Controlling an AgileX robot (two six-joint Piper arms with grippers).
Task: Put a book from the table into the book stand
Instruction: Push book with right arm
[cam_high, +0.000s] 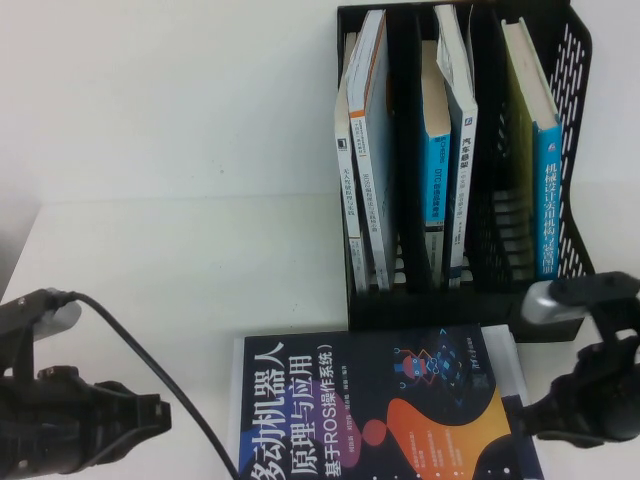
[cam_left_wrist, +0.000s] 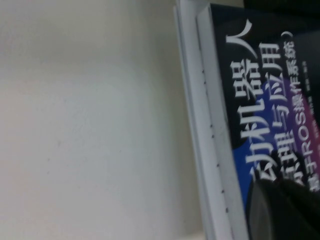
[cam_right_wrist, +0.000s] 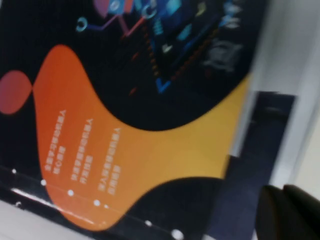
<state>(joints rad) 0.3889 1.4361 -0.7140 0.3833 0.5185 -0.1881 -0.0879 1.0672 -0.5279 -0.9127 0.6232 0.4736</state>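
The dark navy book (cam_high: 400, 420) with the white title and orange blob lies flat on the white table (cam_high: 180, 250) at the near edge, in front of the black book stand (cam_high: 575, 150). My left gripper (cam_high: 160, 412) is shut and empty, low over the table just left of the book. In the left wrist view a fingertip (cam_left_wrist: 285, 210) hangs over the cover (cam_left_wrist: 270, 100). My right gripper (cam_high: 528, 420) is shut and empty at the book's right edge. It shows in the right wrist view (cam_right_wrist: 287, 212) beside the orange cover (cam_right_wrist: 125, 125).
The navy book rests on another book whose white edge (cam_high: 505, 350) sticks out. The stand holds white-spined books (cam_high: 365, 150) and blue-spined books (cam_high: 435, 170) (cam_high: 548, 200). Dark open slots show between them (cam_high: 405, 150) (cam_high: 495, 150). Bare table lies left of the stand.
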